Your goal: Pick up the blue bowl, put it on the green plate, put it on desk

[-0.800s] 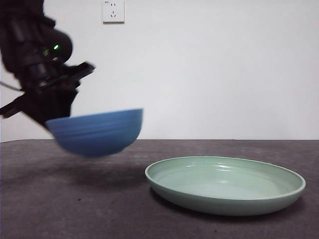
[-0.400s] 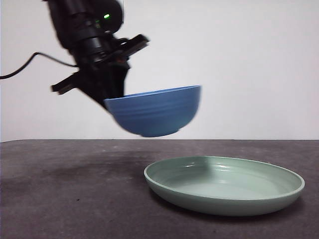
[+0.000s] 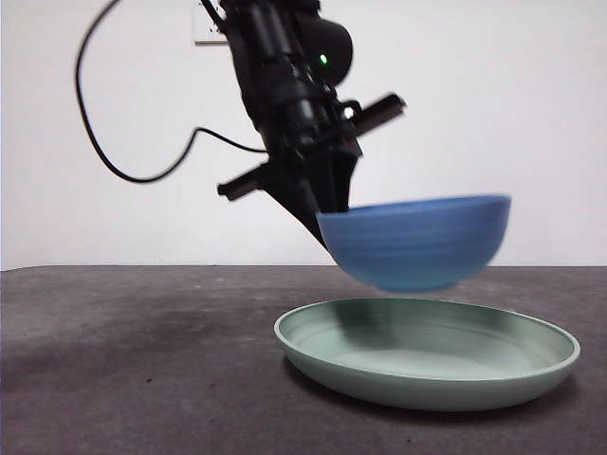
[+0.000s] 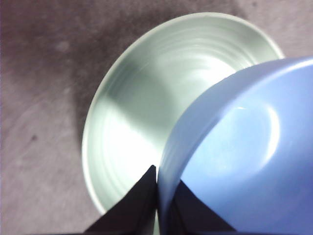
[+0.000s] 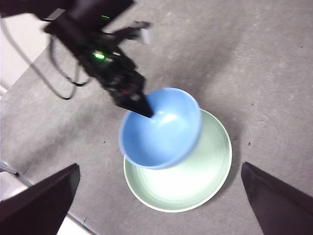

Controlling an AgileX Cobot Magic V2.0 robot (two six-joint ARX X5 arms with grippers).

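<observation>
My left gripper is shut on the rim of the blue bowl and holds it in the air, just above the green plate. In the left wrist view the jaws pinch the bowl's rim, with the plate below. The right wrist view looks down from high up: the bowl hangs over the plate, held by the left gripper. My right gripper is open, empty and well above the desk.
A white wall with a socket stands behind the desk. The left arm's black cable loops in the air at the left. The desk's edge shows in the right wrist view.
My left gripper has carried the blue bowl to the right, from above the bare desk at the left to over the green plate. The plate has not moved.
</observation>
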